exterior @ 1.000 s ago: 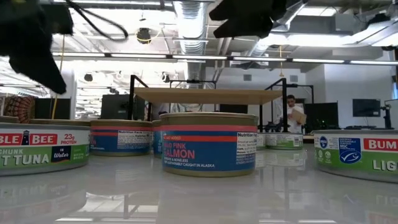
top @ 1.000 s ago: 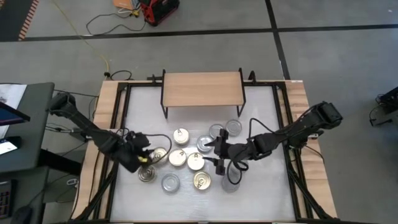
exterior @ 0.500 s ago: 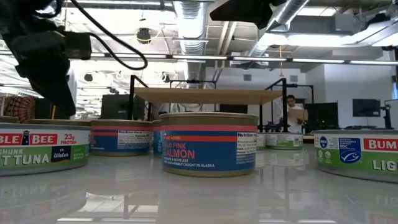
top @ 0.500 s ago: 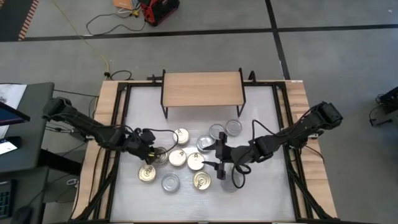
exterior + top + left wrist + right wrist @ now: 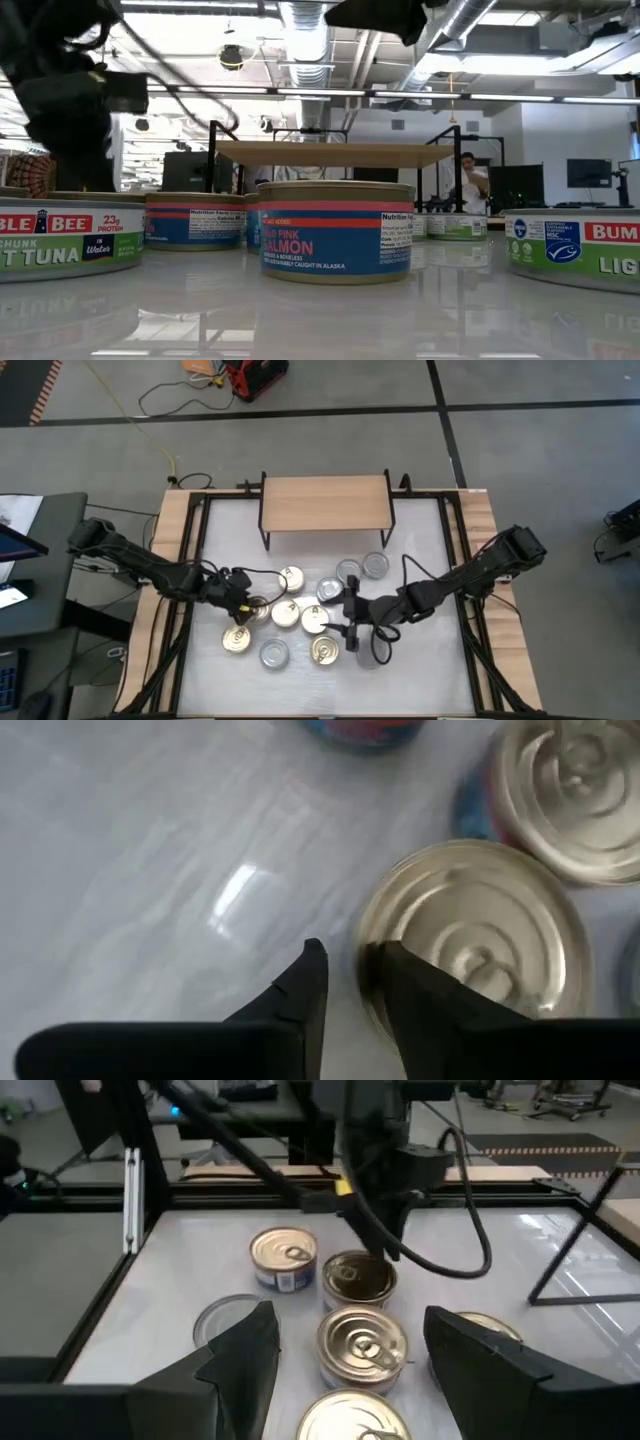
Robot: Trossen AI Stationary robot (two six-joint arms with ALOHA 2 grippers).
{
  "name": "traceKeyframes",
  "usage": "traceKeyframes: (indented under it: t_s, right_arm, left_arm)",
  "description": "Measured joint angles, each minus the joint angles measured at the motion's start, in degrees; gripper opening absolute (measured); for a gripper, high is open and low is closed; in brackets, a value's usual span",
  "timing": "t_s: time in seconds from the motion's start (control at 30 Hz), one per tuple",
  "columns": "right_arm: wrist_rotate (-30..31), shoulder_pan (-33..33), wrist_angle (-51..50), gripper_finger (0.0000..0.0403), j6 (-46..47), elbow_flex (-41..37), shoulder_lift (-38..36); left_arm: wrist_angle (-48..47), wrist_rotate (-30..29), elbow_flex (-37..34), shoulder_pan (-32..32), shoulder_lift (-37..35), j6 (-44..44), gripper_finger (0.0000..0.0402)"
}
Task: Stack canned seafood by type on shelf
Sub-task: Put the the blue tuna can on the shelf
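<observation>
Left gripper (image 5: 243, 603) closing at gold tin (image 5: 254, 608) rim in front of shelf (image 5: 324, 503); right gripper (image 5: 349, 612) spread open nearby.

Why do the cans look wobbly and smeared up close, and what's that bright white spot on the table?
In the left wrist view the round gold-lidded tin blurs at its rim, probably from motion; the bright patch is glare on the glossy white table. In the low view the shiny tabletop mirrors the blue-labelled salmon can.

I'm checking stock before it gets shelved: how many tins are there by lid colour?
Gold-lidded tins: 6
Silver-lidded tins: 5, one partly under a cable
Total: 11
</observation>
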Motion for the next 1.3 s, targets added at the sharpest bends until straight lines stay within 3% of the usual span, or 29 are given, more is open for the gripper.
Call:
traceKeyframes:
  t_s: [0.23,0.43,0.67,0.87,1.3]
  right_arm:
    - [-3.79,-1.89,0.82,0.0274,-0.16,2.90,6.11]
    - [-12.15,-3.68,-1.53,0.0274,-1.90,9.51,12.32]
    - [-13.73,-4.31,-9.99,0.0274,-14.22,21.50,20.56]
    - [-13.81,-6.56,-17.04,0.0274,-18.40,29.73,24.90]
    - [-17.30,-11.20,-17.95,0.0274,-19.29,30.46,25.03]
  left_arm:
    - [3.71,1.81,-1.25,0.56,-0.31,1.26,0.0066]
    - [4.55,2.45,-2.42,0.89,-0.39,2.42,0.0008]
    - [11.18,6.23,-6.70,5.16,-1.32,4.05,0.0001]
    - [13.63,11.44,-8.12,10.13,-2.59,7.16,0.0000]
    - [12.82,16.00,-8.44,18.94,-3.34,13.96,0.0000]
